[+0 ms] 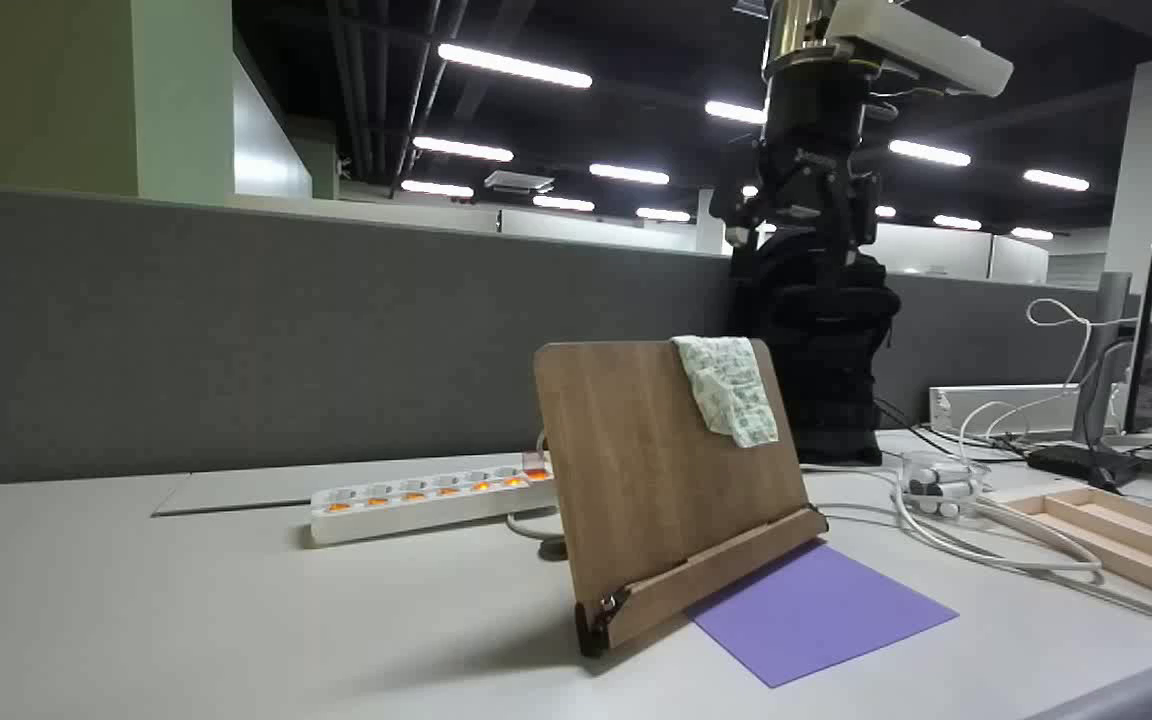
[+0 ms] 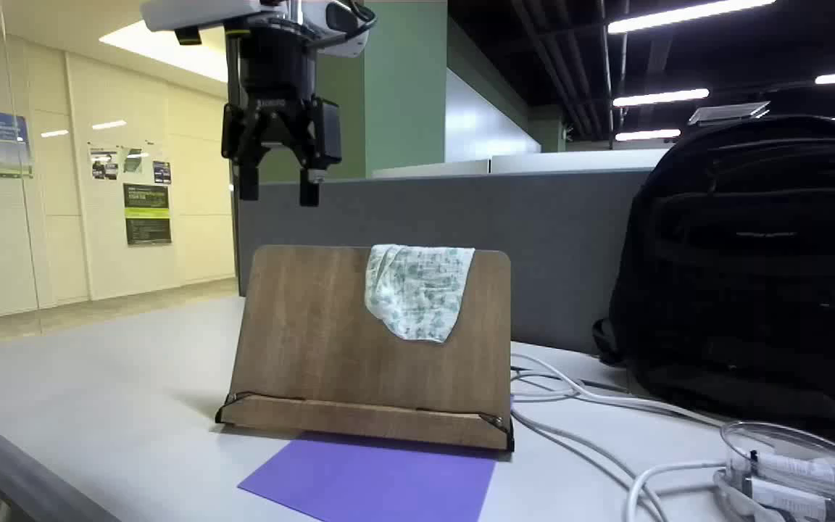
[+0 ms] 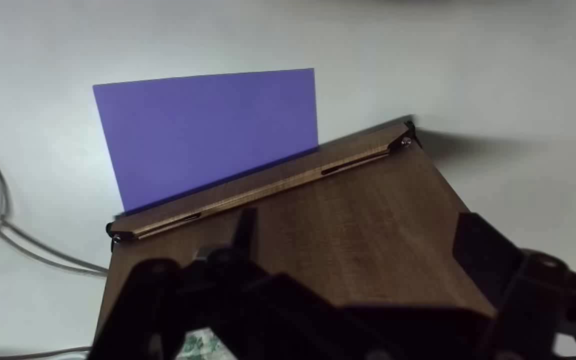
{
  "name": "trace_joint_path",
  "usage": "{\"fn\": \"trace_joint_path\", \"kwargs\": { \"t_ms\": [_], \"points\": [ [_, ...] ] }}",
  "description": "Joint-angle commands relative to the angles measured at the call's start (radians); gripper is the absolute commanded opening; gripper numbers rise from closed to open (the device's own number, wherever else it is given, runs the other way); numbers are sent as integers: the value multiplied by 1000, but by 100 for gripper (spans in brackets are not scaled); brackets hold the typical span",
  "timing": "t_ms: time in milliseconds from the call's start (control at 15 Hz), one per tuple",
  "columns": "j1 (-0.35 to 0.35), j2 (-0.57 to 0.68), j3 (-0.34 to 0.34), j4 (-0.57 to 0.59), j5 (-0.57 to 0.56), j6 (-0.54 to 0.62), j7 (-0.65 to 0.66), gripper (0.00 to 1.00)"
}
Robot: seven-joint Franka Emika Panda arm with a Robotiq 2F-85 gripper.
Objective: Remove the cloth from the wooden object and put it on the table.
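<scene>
The cloth (image 1: 728, 385) is pale green and white. It hangs over the top edge of the wooden object (image 1: 636, 450), right of centre, in both exterior views (image 2: 421, 293). In the wrist view a bit of the cloth (image 3: 203, 346) shows at the bottom, mostly hidden by a finger. The brown wooden object (image 2: 301, 333) stands tilted on the table (image 1: 186, 620), its front ledge at the bottom. My gripper (image 2: 279, 192) is open and empty, above the board's top edge and apart from the cloth. In the wrist view the gripper (image 3: 358, 220) has its fingers wide apart over the board.
A purple sheet (image 1: 821, 610) lies partly under the board's front. A white power strip (image 1: 431, 500) lies behind it. A black backpack (image 2: 744, 290), white cables (image 2: 584, 391), a clear container (image 2: 798, 471) and a wooden tray (image 1: 1126, 540) are to the side. A grey partition (image 1: 336, 340) stands behind.
</scene>
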Motion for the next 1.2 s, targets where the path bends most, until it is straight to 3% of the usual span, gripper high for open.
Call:
{"fn": "trace_joint_path", "kwargs": {
  "t_ms": [0, 600, 867, 1133],
  "points": [
    [-4, 1, 3, 1, 1, -2, -1, 100],
    [-4, 1, 3, 1, 1, -2, -2, 100],
    [-64, 33, 30, 4, -106, 175, 69, 100],
    [-148, 106, 38, 6, -225, 453, 143, 100]
  ]
}}
